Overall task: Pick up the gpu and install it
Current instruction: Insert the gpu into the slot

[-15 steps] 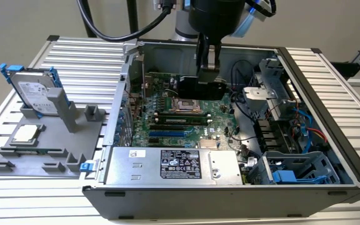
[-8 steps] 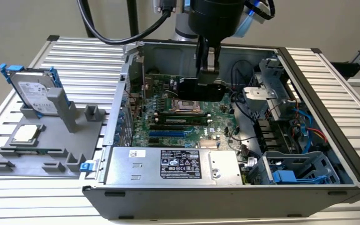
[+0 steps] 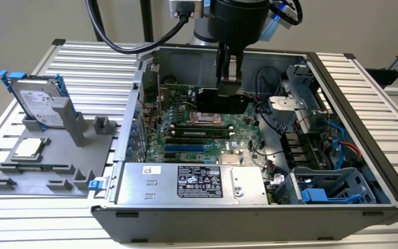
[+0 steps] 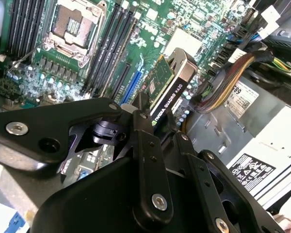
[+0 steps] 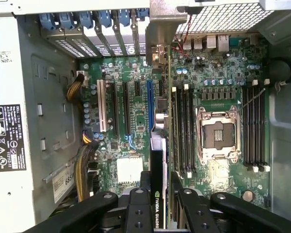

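Gripper [image 5: 161, 204] clamped on gpu [image 5: 157, 160] edge — card upright over motherboard [image 3: 206, 129] middle, inside open PC case [image 3: 351, 104] on slatted table [image 3: 81, 67].

green-and-black gpu [image 4: 167, 82], black pincer [image 4: 157, 131], green motherboard [image 5: 218, 77]

Under my claw an open computer case [image 3: 365, 171] lies on a slatted table [image 3: 81, 67], its green motherboard [image 3: 185, 129] and bare processor socket [image 5: 218, 133] directly below me. Well off to one side a grey holder [image 3: 54, 155] props a hard drive [image 3: 39, 101] upright.
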Available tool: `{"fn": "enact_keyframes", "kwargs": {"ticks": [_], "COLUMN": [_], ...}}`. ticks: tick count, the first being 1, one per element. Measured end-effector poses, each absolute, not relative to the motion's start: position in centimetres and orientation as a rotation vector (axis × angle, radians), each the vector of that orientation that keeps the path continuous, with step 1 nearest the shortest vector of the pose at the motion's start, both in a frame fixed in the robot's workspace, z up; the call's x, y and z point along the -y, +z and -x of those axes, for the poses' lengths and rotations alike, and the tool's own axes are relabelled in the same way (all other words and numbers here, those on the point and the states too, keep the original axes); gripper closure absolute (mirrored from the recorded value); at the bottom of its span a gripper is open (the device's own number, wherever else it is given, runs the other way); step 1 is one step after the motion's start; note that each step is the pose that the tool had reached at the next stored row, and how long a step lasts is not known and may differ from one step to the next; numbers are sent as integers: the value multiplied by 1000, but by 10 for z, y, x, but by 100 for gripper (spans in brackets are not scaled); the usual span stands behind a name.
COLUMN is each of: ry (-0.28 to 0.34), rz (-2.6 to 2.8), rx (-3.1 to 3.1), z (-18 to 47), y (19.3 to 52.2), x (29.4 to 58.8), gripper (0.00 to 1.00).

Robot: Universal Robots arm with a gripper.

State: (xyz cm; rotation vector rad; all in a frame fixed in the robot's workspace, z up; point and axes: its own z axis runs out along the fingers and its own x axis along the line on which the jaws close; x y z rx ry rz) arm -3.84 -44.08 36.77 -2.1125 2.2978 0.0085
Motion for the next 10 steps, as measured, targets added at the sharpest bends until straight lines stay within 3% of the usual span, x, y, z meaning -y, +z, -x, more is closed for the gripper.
{"fn": "enact_keyframes", "kwargs": {"ticks": [10], "ry": [9], "rz": [2112], "rx": [-2298], "z": [38], "y": [364], "x": [441], "gripper": [100]}}
